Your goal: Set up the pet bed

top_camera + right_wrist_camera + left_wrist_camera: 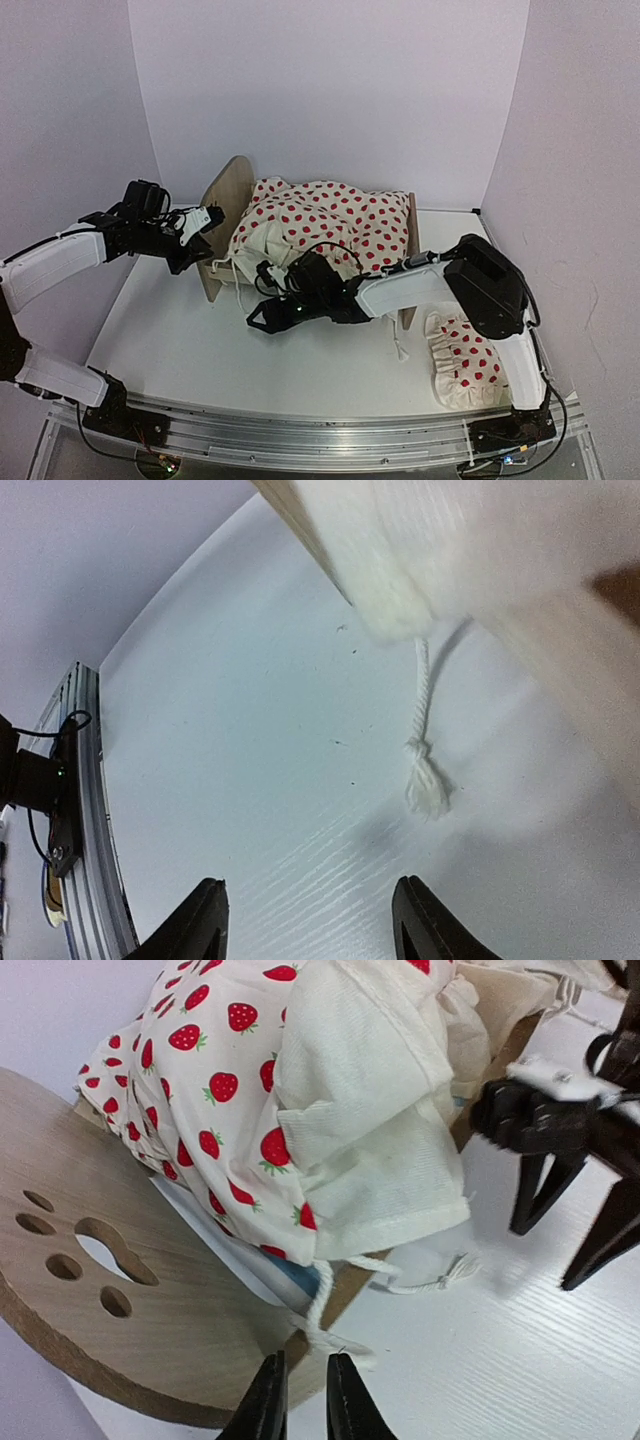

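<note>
Toward the back of the surface (180,340) stands the pet bed (228,190), with a spotted blanket (320,225) heaped over it. The left gripper (300,1365) hovers by the headboard (90,1290), its jaws a narrow slit pinching nothing, likely reaching for the blanket's cord (322,1300). The right gripper (305,900) gapes empty at the bed's near side, probably ready to straighten the blanket.

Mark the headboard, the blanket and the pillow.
headboard (170,1330), left wrist view, wood under the paw holes
blanket (320,225), top view, spotted middle
pillow (462,362), top view, spotted middle
</note>
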{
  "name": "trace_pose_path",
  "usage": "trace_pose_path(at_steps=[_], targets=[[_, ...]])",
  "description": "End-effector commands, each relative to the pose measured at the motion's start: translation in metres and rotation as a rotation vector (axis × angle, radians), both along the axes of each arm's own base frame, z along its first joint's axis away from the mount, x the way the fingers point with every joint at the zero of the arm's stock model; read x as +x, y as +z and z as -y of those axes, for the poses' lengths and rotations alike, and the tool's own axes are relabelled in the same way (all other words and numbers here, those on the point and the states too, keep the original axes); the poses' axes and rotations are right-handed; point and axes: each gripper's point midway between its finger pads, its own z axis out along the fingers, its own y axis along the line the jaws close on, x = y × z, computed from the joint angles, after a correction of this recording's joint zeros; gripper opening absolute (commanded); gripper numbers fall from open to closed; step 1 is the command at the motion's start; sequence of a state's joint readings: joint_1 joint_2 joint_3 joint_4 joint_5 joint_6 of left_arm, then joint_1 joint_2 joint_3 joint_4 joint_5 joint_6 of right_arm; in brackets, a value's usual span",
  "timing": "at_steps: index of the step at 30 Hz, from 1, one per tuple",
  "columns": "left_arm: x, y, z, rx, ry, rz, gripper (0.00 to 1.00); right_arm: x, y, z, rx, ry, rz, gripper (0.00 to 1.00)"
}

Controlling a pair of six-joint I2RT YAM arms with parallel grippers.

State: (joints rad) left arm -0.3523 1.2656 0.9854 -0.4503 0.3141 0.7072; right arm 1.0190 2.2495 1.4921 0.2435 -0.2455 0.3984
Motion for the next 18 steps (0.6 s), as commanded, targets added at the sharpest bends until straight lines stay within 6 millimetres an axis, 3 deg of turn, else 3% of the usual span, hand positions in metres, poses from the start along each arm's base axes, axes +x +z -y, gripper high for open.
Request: trace_pose_path(at_steps=[1, 3, 5, 7, 10, 14, 18], targets=[[0.045, 0.025, -0.004, 0.111, 0.010, 0.197, 0.09, 0.006, 0.119, 0.010, 0.111, 0.026, 0.282, 0.58], [0.049, 0.027, 0.001, 0.134, -0.042, 0.210, 0.14, 0.008, 0.135, 0.016, 0.099, 0.018, 0.338, 0.61], [0.028, 0.029, 0.017, 0.128, -0.212, 0.176, 0.32, 0.019, 0.139, 0.028, 0.036, -0.026, 0.376, 0.63], [0.007, 0.018, 0.023, 0.163, -0.339, 0.131, 0.42, 0.030, 0.132, 0.042, -0.064, -0.053, 0.422, 0.68], [-0.002, -0.007, 0.013, 0.272, -0.401, 0.087, 0.47, 0.037, 0.112, 0.059, -0.257, -0.003, 0.499, 0.73], [-0.004, -0.028, 0.006, 0.339, -0.429, 0.016, 0.58, 0.038, 0.085, 0.064, -0.409, 0.123, 0.536, 0.85], [0.012, -0.031, 0.010, 0.347, -0.406, 0.036, 0.53, 0.053, 0.065, 0.068, -0.505, 0.181, 0.577, 0.84]])
